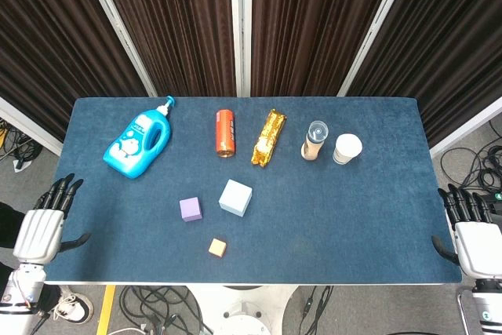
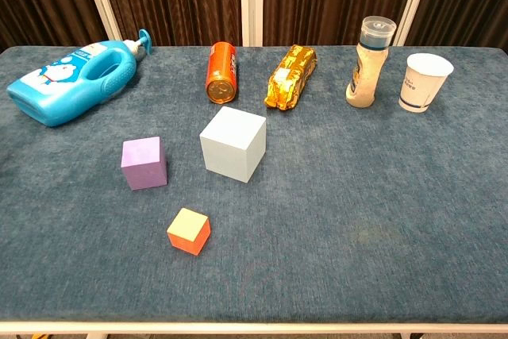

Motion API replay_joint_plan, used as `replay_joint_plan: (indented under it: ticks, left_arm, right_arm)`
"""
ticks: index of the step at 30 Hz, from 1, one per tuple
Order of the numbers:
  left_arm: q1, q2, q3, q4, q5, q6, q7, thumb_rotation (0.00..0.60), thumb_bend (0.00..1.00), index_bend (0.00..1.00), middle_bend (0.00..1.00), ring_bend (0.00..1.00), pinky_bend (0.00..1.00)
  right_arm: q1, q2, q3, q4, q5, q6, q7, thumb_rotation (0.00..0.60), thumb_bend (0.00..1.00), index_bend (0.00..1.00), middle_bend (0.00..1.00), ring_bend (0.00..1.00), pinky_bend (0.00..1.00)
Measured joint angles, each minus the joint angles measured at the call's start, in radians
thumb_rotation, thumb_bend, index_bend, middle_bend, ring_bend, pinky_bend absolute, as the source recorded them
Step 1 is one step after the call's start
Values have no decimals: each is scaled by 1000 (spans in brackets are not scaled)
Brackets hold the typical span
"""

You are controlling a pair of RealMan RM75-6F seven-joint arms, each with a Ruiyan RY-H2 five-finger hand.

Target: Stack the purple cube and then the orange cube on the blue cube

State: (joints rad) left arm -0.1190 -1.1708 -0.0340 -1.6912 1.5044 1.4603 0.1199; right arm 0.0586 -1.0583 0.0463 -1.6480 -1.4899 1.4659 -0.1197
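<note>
A pale blue cube (image 1: 235, 197) (image 2: 232, 144) sits near the middle of the blue table. Just to its left lies a smaller purple cube (image 1: 190, 209) (image 2: 144, 163). The smallest, an orange cube (image 1: 218, 248) (image 2: 189, 231), rests nearer the front edge, apart from both. My left hand (image 1: 49, 217) hangs off the table's left front corner, fingers spread, holding nothing. At the right front corner my right hand (image 1: 471, 221) is likewise off the table with fingers apart and empty. Neither hand shows in the chest view.
Along the back stand a blue detergent bottle (image 1: 140, 145) (image 2: 71, 81) lying on its side, an orange can (image 1: 226, 132) (image 2: 221, 72) lying down, a gold snack packet (image 1: 268, 137) (image 2: 291, 76), a lidded bottle (image 1: 314, 140) (image 2: 370, 62) and a white paper cup (image 1: 347, 149) (image 2: 425, 82).
</note>
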Motion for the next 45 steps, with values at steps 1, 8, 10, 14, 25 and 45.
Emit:
replay_joint_plan:
  ticks: [1,8,10,14,25,45]
  left_arm:
    - [0,1,2,0,-1,-3,3,600,158,83,53,31,203]
    - [0,9,15,-10,-17,-29,19,600,157,84,53,31,204]
    - [-1,11,17,-13,-19,-35,23,600,157,83,53,31,204]
    - [-9,15,20,-34,-22,-54,42,600,157,83,61,31,204]
    - [-63,1,40,-187,-33,-174,113,600,158,108,168,98,275]
    - [-219,-426,-46,-245,-377,-252,521,600,157,134,238,169,268]
  right_arm:
    - [1,0,0,0,1,-2,-2,600,191,18,10,0,0]
    - [2,-3,-3,-1,0,-7,-11,600,191,18,10,0,0]
    - [3,-3,-2,-2,2,-8,-12,600,191,18,11,0,0]
    - [5,-3,2,-3,9,-10,-8,600,192,18,11,0,0]
    - [8,2,2,0,14,-20,10,600,192,18,11,0,0]
    - [22,11,-1,-3,27,-59,17,600,192,18,12,0,0]
